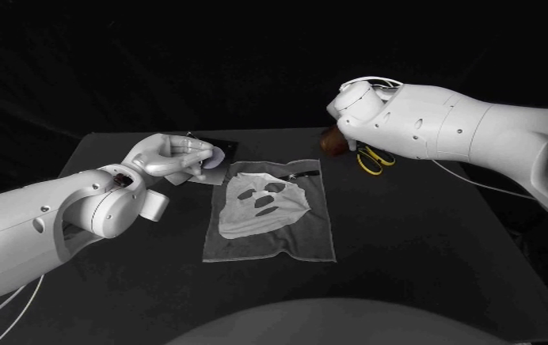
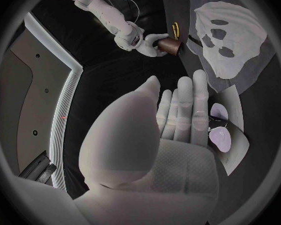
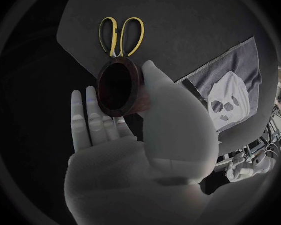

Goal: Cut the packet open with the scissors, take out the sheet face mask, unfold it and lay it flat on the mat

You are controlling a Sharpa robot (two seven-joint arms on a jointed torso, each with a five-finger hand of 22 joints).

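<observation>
White mask [image 1: 263, 199] on mat [image 1: 310, 244], left hand [image 1: 169, 157] empty above packet [image 2: 235, 135] beside, right hand [image 3: 143, 135] holding cup [image 3: 118, 87]

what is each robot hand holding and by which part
Right robot hand: a brown cup, by its side wall. Left robot hand: above the packet, but holding nothing.

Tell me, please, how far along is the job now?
Mostly done: the sheet face mask lies opened on the mat, and the scissors rest on the table. The left hand holds nothing; the right hand holds a brown cup. Left: still, above the packet.
</observation>
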